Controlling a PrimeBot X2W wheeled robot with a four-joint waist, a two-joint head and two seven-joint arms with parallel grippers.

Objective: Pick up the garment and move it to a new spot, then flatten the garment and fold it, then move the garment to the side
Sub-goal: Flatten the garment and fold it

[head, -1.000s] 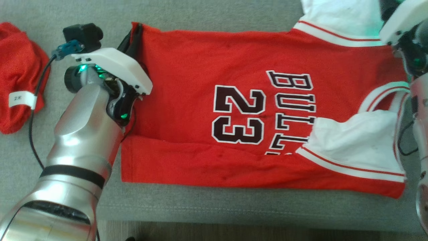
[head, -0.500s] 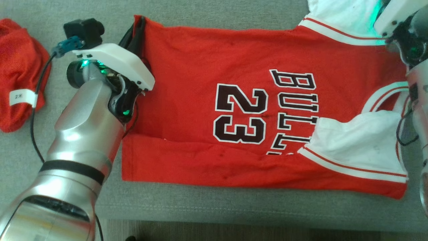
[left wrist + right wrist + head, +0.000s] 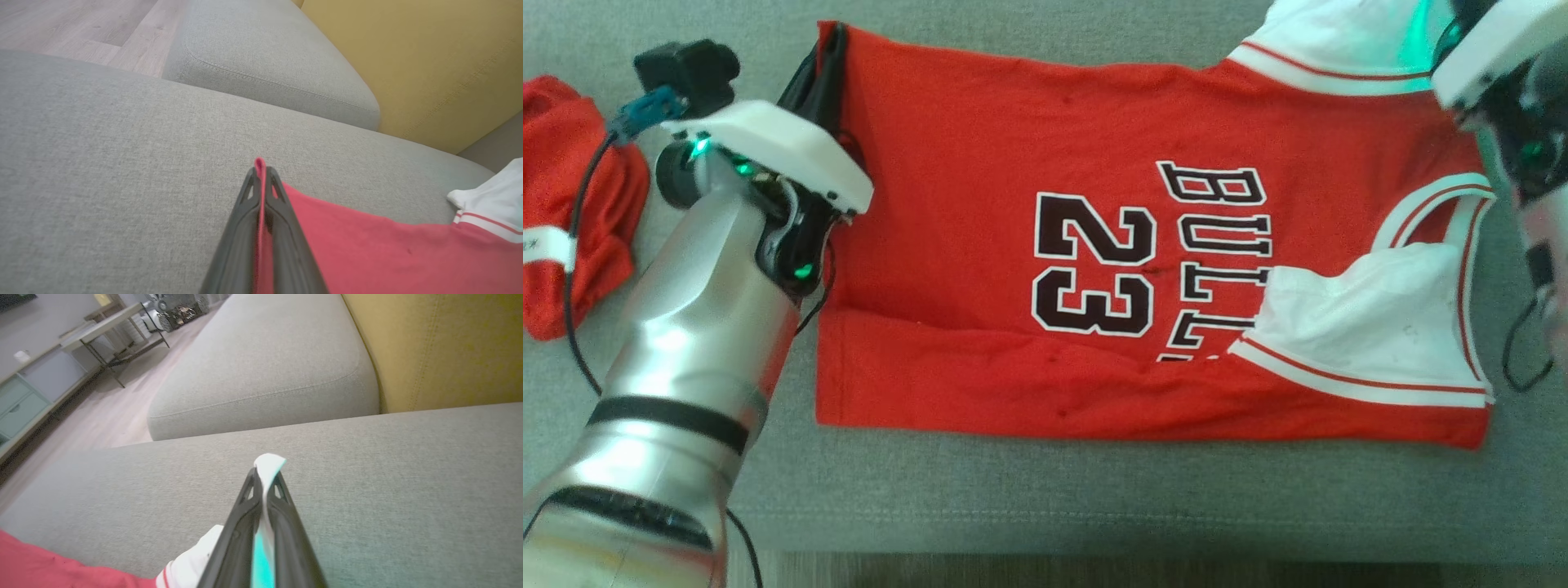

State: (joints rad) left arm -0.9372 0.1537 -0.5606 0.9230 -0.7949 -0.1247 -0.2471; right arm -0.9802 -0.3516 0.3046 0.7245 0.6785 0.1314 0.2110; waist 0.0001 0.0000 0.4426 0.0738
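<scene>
The garment [image 3: 980, 163] is a red jersey with "23" and white trim, lying sideways on the grey sofa seat [image 3: 1045, 498]; its near long edge is folded over. My left gripper [image 3: 827, 57] is at the jersey's far-left corner and is shut on the red hem [image 3: 260, 163], which pokes out between the fingertips. The right arm's white wrist [image 3: 1494, 41] hangs over the far-right end. My right gripper [image 3: 265, 471] is shut there on a fold of the white shoulder fabric [image 3: 267, 461]. The red body [image 3: 388, 261] trails away from the left gripper's fingers.
A second red cloth [image 3: 572, 204] with a white label lies at the left on the seat. The seat's front edge [image 3: 1094, 563] runs along the bottom. A yellow back cushion [image 3: 429, 61], another grey cushion [image 3: 265, 367] and wood floor [image 3: 81, 24] lie beyond.
The head view has shifted a little, so everything sits further left; the jersey also sits further up. The right gripper has shut on the white shoulder fabric at the far-right end. The left grip is unchanged.
</scene>
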